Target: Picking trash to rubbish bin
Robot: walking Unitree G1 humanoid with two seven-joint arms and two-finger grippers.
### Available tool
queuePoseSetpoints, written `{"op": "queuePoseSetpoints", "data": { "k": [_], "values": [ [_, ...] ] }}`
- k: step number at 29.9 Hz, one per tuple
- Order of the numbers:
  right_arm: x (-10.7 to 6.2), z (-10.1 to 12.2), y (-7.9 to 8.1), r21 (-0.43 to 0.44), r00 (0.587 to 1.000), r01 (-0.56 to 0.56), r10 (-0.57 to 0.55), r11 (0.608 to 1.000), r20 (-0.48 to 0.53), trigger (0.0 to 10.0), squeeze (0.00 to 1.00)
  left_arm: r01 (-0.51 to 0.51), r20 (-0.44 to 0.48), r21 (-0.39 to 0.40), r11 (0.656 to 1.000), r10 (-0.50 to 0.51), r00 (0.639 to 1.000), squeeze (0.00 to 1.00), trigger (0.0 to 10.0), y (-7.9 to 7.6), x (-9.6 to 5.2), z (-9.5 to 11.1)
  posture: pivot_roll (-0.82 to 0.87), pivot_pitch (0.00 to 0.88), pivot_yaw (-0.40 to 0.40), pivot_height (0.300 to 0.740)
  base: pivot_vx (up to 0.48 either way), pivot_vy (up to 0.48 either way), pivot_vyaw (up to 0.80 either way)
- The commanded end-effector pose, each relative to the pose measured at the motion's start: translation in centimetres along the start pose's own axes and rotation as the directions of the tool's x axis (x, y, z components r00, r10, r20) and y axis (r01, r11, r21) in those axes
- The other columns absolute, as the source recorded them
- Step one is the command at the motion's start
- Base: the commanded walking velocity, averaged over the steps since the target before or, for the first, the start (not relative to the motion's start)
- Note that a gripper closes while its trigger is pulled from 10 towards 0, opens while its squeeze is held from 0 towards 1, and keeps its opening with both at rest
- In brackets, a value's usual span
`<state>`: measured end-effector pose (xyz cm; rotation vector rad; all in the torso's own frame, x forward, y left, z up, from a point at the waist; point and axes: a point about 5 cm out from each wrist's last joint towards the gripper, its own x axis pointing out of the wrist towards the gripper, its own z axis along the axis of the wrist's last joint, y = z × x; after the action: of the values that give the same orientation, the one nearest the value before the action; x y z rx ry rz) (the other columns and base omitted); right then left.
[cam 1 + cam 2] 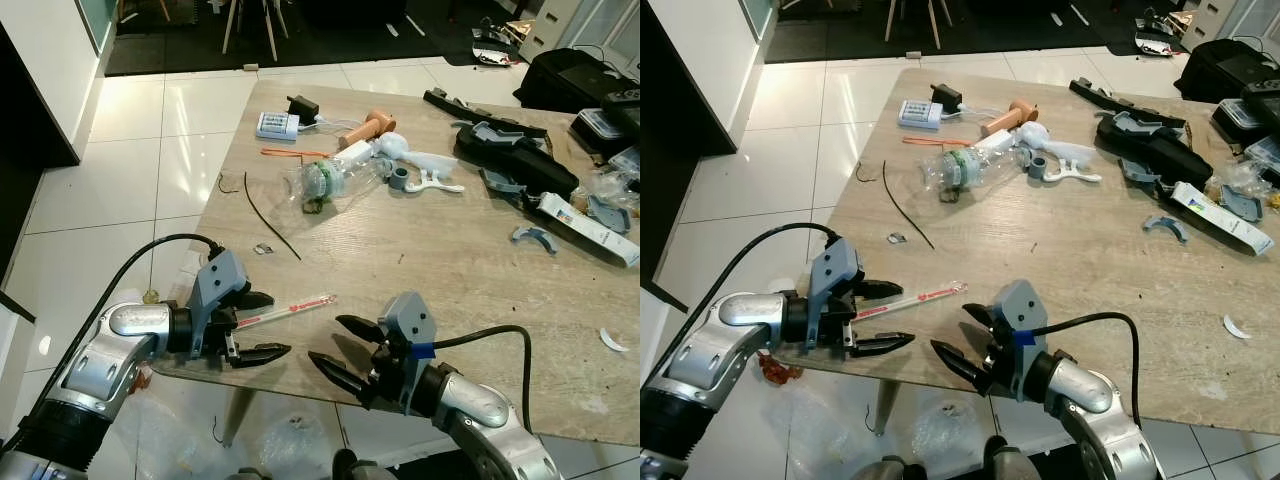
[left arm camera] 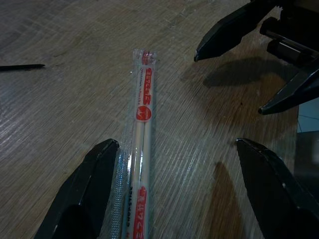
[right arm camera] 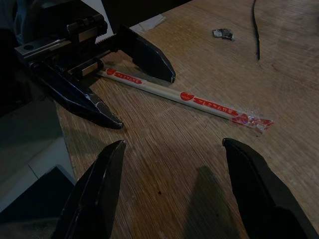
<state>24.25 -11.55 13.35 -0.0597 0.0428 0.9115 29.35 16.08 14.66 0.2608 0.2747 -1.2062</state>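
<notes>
Currently: wrapped chopsticks (image 2: 141,149) flat on tabletop (image 1: 450,270), long axis running between spread fingers of left gripper (image 1: 258,326); right gripper (image 1: 342,350) agape, farther off.

Wrapped chopsticks (image 2: 141,149) between spread jaws

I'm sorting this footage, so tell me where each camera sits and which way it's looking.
Left eye view: on the head, looking down at the table; both arms show.
Right eye view: same scene, slightly shifted.
Left wrist view: along the open left gripper at the wrapped chopsticks; the right gripper faces it.
Right wrist view: along the open right gripper toward the left gripper.
All share the chopsticks.
</notes>
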Motion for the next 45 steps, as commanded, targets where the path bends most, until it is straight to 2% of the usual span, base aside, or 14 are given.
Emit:
{"op": "queuePoseSetpoints", "data": {
  "k": [1,5,12,13,14,16,18,19,30,31,34,35,42,45],
  "values": [
    [-0.2,0.1,0.1,0.011,1.0,-0.006,0.006,1.0,-0.003,10.0,0.0,0.037,-0.077,-0.055,0.998,-0.041,0.996,0.0,10.0,-0.6,0.0,-1.7,-0.01,0.21,0.003,0.74,0.0,0.0,0.0],
    [-0.2,0.2,0.1,0.015,1.0,-0.008,0.008,1.0,-0.013,10.0,0.0,0.042,-0.09,-0.073,0.996,-0.049,0.995,0.0,10.0,-0.7,0.2,-1.7,-0.01,0.211,0.002,0.74,0.0,0.0,0.0],
    [-0.2,0.3,-0.1,0.006,1.0,0.001,0.0,1.0,-0.025,10.0,0.0,0.009,-0.105,0.006,1.0,-0.008,0.994,0.0,10.0,-0.3,0.4,-1.4,-0.01,0.21,0.004,0.74,0.0,0.0,0.0],
    [-0.2,0.3,-0.1,0.004,1.0,0.002,-0.002,1.0,-0.027,10.0,0.0,-0.013,-0.116,0.038,0.999,0.018,0.993,0.0,8.7,-0.1,0.4,-1.4,-0.01,0.21,0.004,0.74,0.0,0.0,0.0],
    [-0.2,0.3,-0.1,0.004,1.0,0.002,-0.002,1.0,-0.027,10.0,0.0,-0.013,-0.116,0.038,0.999,0.018,0.993,0.0,8.7,-0.1,0.4,-1.4,-0.01,0.21,0.004,0.74,0.0,0.0,0.0],
    [-0.2,0.3,-0.2,0.004,1.0,0.003,-0.003,1.0,-0.03,10.0,0.0,-0.027,-0.123,0.066,0.997,0.035,0.992,0.0,6.8,0.0,0.4,-1.3,-0.01,0.21,0.005,0.74,0.0,0.0,0.0],
    [-0.2,0.2,-0.2,0.005,0.999,0.003,-0.003,1.0,-0.032,10.0,0.0,-0.031,-0.124,0.063,0.998,0.038,0.991,0.0,6.8,0.1,0.4,-1.4,-0.01,0.21,0.005,0.74,0.0,0.0,0.0],
    [-0.2,0.2,-0.1,0.006,0.999,0.002,-0.002,1.0,-0.034,10.0,0.0,-0.022,-0.133,0.059,0.998,0.03,0.991,0.0,4.5,0.0,0.4,-1.5,-0.01,0.21,0.005,0.74,0.0,0.0,0.0],
    [-0.2,0.1,-0.1,0.005,0.999,0.0,0.0,1.0,-0.044,10.0,0.0,0.005,-0.186,0.053,0.999,0.005,0.983,0.0,3.8,-0.3,0.2,-2.2,-0.01,0.203,0.006,0.74,0.0,0.0,0.0],
    [-0.2,0.1,-0.2,0.005,0.999,0.001,-0.001,1.0,-0.044,10.0,0.0,0.008,-0.188,0.054,0.999,0.003,0.982,0.0,2.7,-0.3,0.2,-2.3,-0.01,0.201,0.007,0.74,0.0,0.0,0.0],
    [-0.2,0.1,-0.2,0.005,0.999,0.001,-0.001,1.0,-0.045,10.0,0.0,0.009,-0.189,0.057,0.998,0.002,0.982,0.0,1.7,-0.3,0.2,-2.3,-0.01,0.2,0.007,0.74,0.0,0.0,0.0],
    [-0.2,0.0,-0.2,0.004,0.999,0.003,-0.003,1.0,-0.045,10.0,0.0,0.011,-0.189,0.06,0.998,0.0,0.982,0.0,0.0,-0.4,0.2,-2.3,-0.01,0.199,0.008,0.74,0.0,0.0,0.0],
    [-0.2,0.0,-0.3,0.003,0.999,0.009,-0.009,1.0,-0.047,10.0,0.0,-0.02,-0.167,0.08,0.997,0.033,0.985,0.0,0.0,0.0,0.3,-2.0,-0.01,0.198,0.007,0.74,0.0,0.0,0.0],
    [-0.2,0.1,-0.3,0.003,0.999,0.011,-0.011,1.0,-0.041,10.0,0.0,-0.089,-0.075,0.072,0.993,0.094,0.993,0.0,0.0,1.0,0.3,-0.5,-0.01,0.2,0.007,0.74,0.0,0.0,0.0]
  ]
}}
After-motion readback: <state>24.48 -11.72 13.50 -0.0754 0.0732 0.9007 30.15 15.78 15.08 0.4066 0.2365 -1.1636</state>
